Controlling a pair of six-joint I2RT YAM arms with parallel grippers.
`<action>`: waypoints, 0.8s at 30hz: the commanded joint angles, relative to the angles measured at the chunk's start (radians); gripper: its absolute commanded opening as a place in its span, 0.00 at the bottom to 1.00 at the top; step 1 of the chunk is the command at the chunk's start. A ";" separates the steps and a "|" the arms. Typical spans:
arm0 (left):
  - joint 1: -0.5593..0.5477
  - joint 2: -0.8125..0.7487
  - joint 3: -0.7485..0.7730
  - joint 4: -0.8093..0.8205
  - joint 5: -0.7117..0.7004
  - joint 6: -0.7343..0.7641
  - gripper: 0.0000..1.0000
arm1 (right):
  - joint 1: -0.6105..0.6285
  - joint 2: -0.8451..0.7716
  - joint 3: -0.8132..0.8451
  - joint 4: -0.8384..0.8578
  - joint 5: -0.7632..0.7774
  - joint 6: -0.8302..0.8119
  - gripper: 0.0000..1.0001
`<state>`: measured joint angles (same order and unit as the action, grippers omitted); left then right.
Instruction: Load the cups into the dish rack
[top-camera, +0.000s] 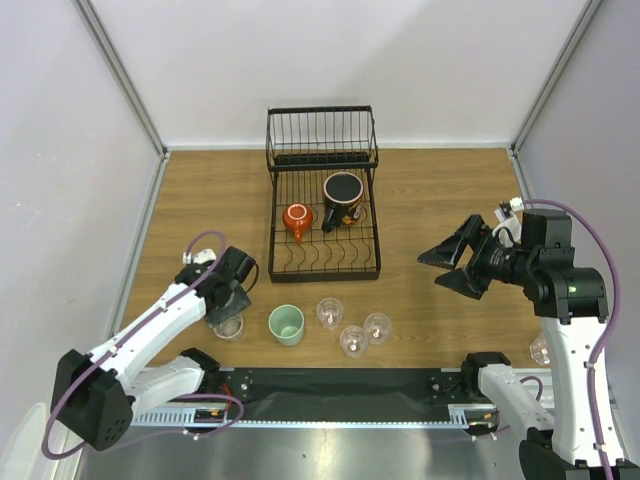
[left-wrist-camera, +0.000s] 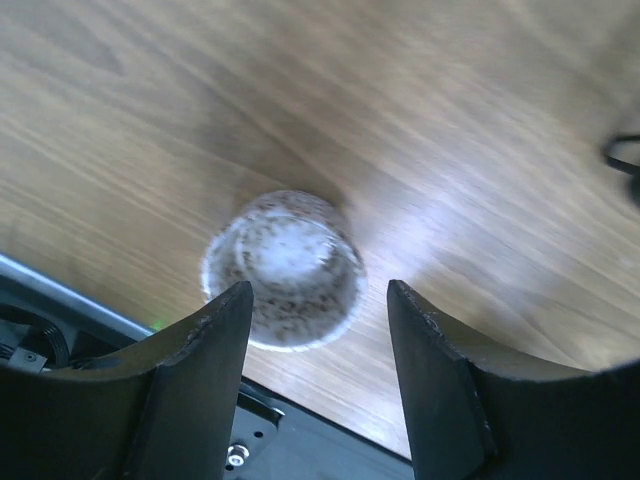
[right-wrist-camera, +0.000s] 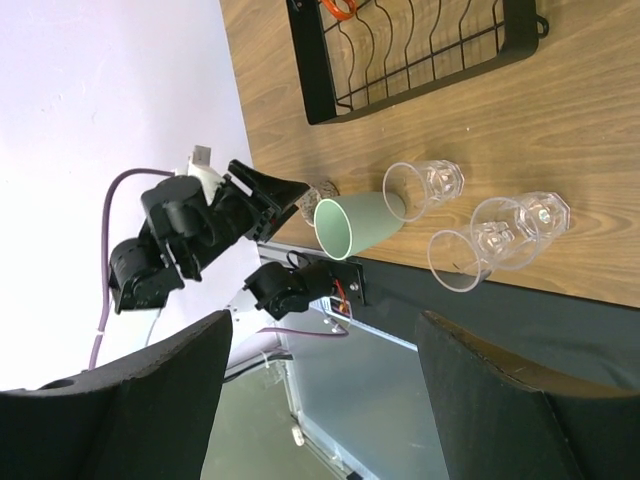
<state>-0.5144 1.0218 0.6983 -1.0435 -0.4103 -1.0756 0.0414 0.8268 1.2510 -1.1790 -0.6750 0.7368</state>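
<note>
The black wire dish rack (top-camera: 274, 230) stands at the table's back middle. It holds a black-rimmed mug (top-camera: 343, 198) and an orange mug (top-camera: 297, 219). A mint-green cup (top-camera: 287, 324) stands near the front, with three clear tumblers (top-camera: 353, 341) to its right. My left gripper (top-camera: 232, 305) is open just above another clear glass (left-wrist-camera: 284, 268), its fingers (left-wrist-camera: 215, 340) apart from it. My right gripper (top-camera: 452, 268) is open and empty, raised to the right of the rack. Its wrist view shows the green cup (right-wrist-camera: 362, 225) and the tumblers (right-wrist-camera: 425, 186).
One more clear glass (top-camera: 541, 349) sits at the front right, partly hidden by the right arm. The rack's raised basket (top-camera: 322, 135) is at its far end. A black strip (top-camera: 340, 382) runs along the table's near edge. White walls enclose the table.
</note>
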 joint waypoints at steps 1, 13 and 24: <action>0.034 0.024 -0.025 0.056 0.021 0.000 0.62 | -0.005 0.002 0.025 -0.010 -0.029 -0.039 0.80; 0.043 0.155 -0.066 0.126 0.068 -0.030 0.45 | -0.005 -0.003 0.013 -0.016 -0.031 -0.037 0.80; 0.043 0.018 0.071 0.010 0.042 0.003 0.01 | -0.003 -0.009 0.015 0.019 -0.083 -0.045 0.81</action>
<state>-0.4793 1.0969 0.6609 -0.9913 -0.3439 -1.0897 0.0414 0.8253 1.2510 -1.1976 -0.6922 0.7097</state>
